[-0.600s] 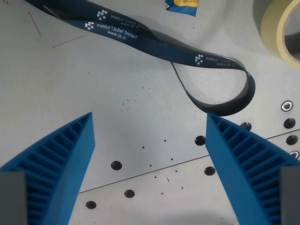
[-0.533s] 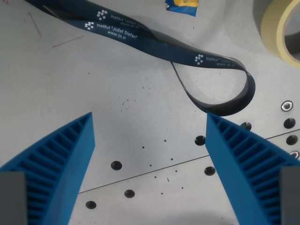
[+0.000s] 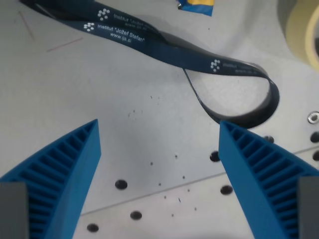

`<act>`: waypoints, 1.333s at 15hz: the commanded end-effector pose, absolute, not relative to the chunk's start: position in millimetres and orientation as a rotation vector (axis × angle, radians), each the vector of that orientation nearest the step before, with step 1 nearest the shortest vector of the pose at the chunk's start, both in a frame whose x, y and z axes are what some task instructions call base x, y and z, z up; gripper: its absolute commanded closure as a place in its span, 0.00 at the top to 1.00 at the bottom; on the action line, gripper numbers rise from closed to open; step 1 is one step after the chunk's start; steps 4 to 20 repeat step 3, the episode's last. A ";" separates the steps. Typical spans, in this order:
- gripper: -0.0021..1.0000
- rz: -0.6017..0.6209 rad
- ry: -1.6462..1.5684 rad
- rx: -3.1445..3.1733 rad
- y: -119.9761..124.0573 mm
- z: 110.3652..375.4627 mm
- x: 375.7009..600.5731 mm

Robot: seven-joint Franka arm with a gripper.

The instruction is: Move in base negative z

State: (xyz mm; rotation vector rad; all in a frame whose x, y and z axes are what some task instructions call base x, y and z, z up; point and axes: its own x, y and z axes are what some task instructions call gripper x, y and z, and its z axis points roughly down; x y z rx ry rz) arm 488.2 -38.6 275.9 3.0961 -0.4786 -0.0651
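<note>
My gripper (image 3: 158, 130) is open and empty, its two blue ribbed fingers (image 3: 55, 179) at the wrist view's lower left and lower right. It hangs above a grey metal table (image 3: 99, 99) with threaded holes. A dark blue lanyard (image 3: 149, 42) printed "Institut Jožef Stefan" runs from the upper left and curls into a loop (image 3: 249, 99) just above the right finger's tip. Nothing sits between the fingers.
A roll of beige masking tape (image 3: 301, 30) lies at the upper right edge. A blue and yellow scrap (image 3: 197, 5) lies at the top edge. Several threaded holes (image 3: 121, 184) and a plate seam cross the lower part.
The whole scene has spread outward and looks larger and a little blurred: the camera has moved closer to the table. The fingers stay as open as before.
</note>
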 end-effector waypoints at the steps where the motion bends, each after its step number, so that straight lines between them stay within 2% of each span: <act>1: 1.00 -0.014 -0.480 3.100 -38.3 264.1 486.3; 3: 1.00 -0.014 -0.480 3.100 -38.3 254.1 487.2; 20: 1.00 -0.014 -0.480 3.100 -38.3 254.1 487.2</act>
